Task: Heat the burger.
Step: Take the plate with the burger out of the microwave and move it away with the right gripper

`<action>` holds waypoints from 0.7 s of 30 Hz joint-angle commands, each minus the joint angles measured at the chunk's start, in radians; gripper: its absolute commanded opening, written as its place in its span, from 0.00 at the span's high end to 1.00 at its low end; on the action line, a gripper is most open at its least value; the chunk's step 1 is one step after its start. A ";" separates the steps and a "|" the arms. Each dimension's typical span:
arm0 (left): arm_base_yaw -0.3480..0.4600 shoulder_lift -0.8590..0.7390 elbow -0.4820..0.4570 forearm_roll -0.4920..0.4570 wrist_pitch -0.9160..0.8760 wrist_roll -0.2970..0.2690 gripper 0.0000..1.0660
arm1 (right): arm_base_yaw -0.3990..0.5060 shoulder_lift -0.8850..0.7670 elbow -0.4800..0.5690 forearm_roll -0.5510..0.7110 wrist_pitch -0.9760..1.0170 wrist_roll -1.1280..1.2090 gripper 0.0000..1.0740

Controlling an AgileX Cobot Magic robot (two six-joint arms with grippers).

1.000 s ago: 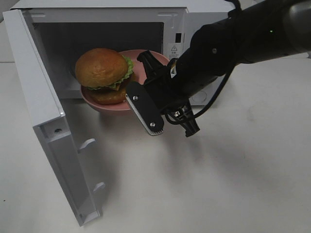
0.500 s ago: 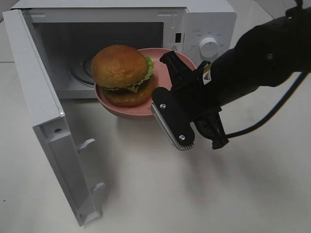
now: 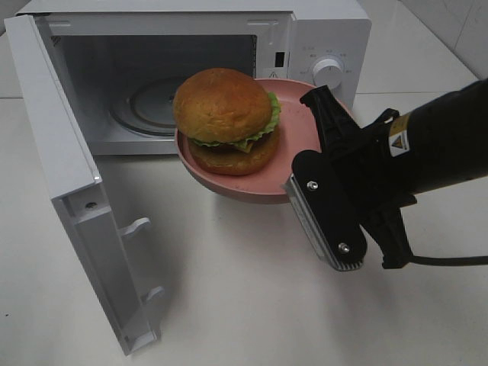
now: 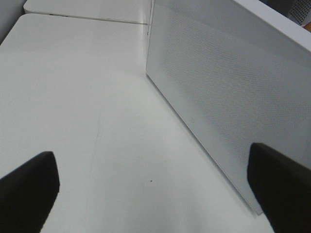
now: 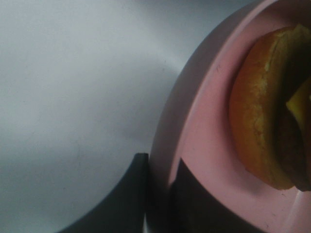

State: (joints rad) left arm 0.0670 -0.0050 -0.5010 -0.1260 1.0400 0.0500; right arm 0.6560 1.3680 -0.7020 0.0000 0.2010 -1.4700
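Burger (image 3: 227,120) sits on the pink plate (image 3: 305,107), and I have that plate pinched by its rim in my right gripper (image 3: 324,179), jaws nearly closed with one finger under the edge and one over it. My right wrist view shows the same hold: the dark fingers (image 5: 127,194) straddle the pink rim (image 5: 184,145) and the lower bun (image 5: 255,126) lies just inside it. The plate hangs in the air in front of the microwave (image 3: 320,38), outside the cavity, its far edge near the control panel and dial (image 3: 328,72), though I cannot tell whether it touches the panel. It tilts a little toward the cavity, and the burger leans toward that low side.

The microwave door (image 3: 69,191) stands swung fully out on the left, its lower corner reaching well toward the camera, so the mouth of the cavity is open across its whole width. The glass turntable (image 3: 149,107) lies bare inside. Between the door's edge and my right arm there is a broad stretch of bare white table (image 3: 229,290).

My left gripper (image 4: 155,194) is spread wide and holds nothing; its two fingertips (image 4: 29,189) frame the bare table beside the perforated white outer face of the door (image 4: 233,97), well apart from the plate.
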 commanded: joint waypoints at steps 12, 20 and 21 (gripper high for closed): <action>0.004 -0.020 0.006 -0.009 -0.005 -0.007 0.08 | 0.000 -0.294 0.134 -0.027 0.046 0.104 1.00; 0.004 -0.020 0.006 -0.009 -0.005 -0.007 0.08 | 0.000 -0.408 0.176 -0.169 0.127 0.300 1.00; 0.004 -0.020 0.006 -0.009 -0.005 -0.007 0.08 | 0.000 -0.433 0.178 -0.221 0.159 0.366 1.00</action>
State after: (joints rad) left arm 0.0670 -0.0050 -0.5010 -0.1260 1.0400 0.0500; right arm 0.6560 0.9830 -0.5220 -0.1450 0.3810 -1.2000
